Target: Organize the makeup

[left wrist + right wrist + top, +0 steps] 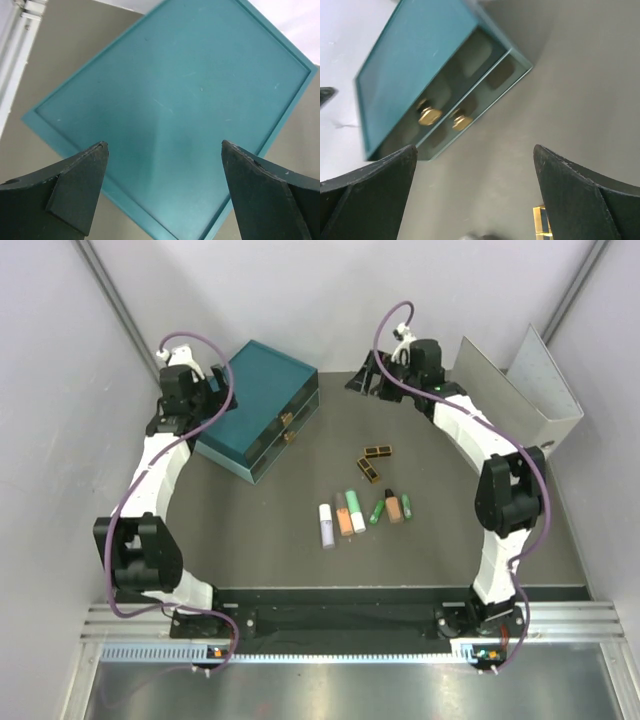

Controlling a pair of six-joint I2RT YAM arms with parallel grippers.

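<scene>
The makeup lies loose in the middle of the table. Two flat black-and-gold cases (378, 451) (369, 469) sit behind a row of small tubes: a white one (326, 525), a peach-orange one (344, 521), a pale one (357, 515), a bright green one (377, 511) and others. My left gripper (215, 380) (164, 145) hovers open over the lid of the teal drawer box (175, 100), holding nothing. My right gripper (362, 378) (474, 147) hangs open above bare table at the back, far from the tubes. A corner of one case (542, 222) shows by its right finger.
The teal drawer box (262, 410) stands at the back left, both drawers shut, its gold knobs (429, 115) facing the makeup. A large grey binder (520, 390) stands open at the back right. White walls close in on both sides.
</scene>
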